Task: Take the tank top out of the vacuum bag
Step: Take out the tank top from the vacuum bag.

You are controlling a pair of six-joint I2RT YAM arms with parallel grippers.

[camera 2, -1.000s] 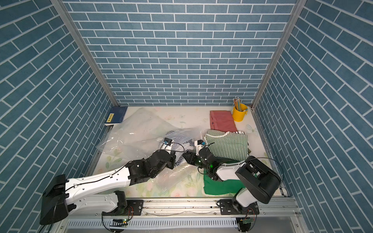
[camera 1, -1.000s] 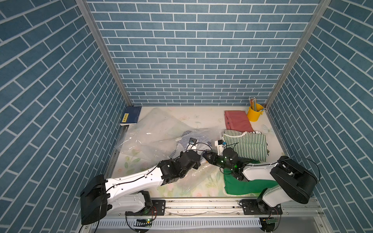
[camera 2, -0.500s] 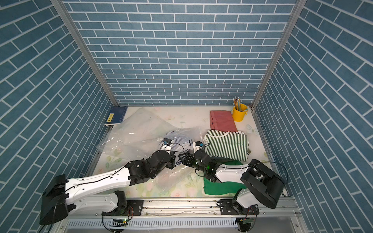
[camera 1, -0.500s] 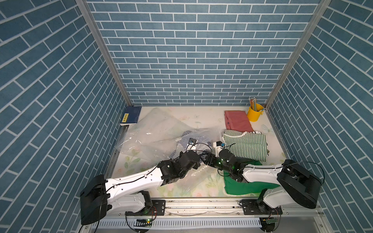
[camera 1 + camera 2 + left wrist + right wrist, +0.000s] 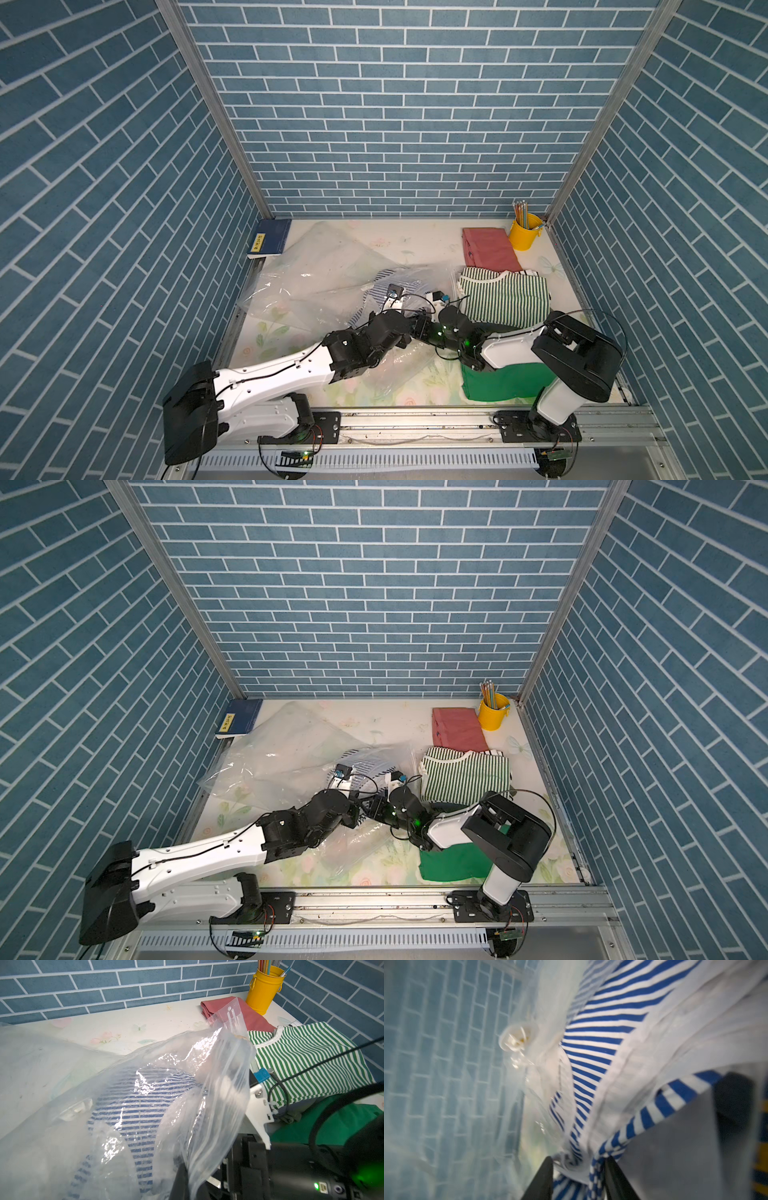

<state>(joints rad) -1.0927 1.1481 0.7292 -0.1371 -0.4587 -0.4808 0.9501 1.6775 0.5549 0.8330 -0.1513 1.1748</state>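
The left tool (image 5: 184, 1178) pinches the bag (image 5: 324, 274), centre frame in a top view, anchoring its mouth. The right tool (image 5: 577, 1174), inside it, grips the tank top (image 5: 591, 1049), which lies within the bag, seemingly to draw it out.

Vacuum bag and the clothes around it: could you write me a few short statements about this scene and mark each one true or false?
1. The blue striped tank top lies inside the clear vacuum bag. True.
2. The yellow cup is empty. False: it holds pencils.
3. The right gripper pinches blue striped fabric. True.
4. The green striped shirt is inside the bag. False: it lies outside, beside the bag.
5. The blue book lies next to the yellow cup. False: they are in opposite back corners.
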